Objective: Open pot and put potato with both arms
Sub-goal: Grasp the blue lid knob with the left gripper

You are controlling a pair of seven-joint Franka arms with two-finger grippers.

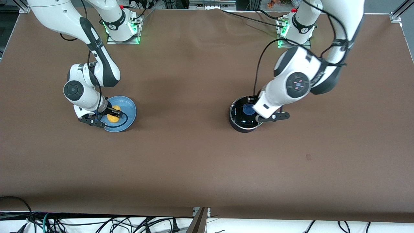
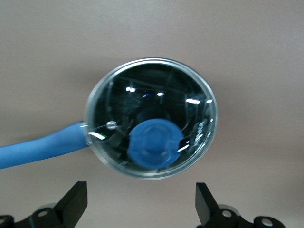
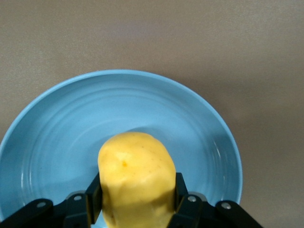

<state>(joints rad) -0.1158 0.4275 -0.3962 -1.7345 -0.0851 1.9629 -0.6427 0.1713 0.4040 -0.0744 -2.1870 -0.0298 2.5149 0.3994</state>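
**Two hands at work: one on the potato, one over the lid**

Two jobs run side by side. The right hand is down in the blue plate toward the right arm's end of the worktop, its fingers pressed against both sides of the potato; whether the potato has left the plate yet I cannot tell. The left hand hangs over the pot, fingers spread wide, neither one touching anything. The pot sits toward the left arm's end, well apart from the plate, with its glass lid still on and the blue knob in the middle; its blue handle shows in the left wrist view.

The step in hand looks like the double grasp: potato gripped, lid not yet taken. Next, the left hand probably needs to drop until the knob sits between its fingers, close, and lift the lid straight up and aside. Only then is there room for the right arm to carry the potato across and let it go into the pot.
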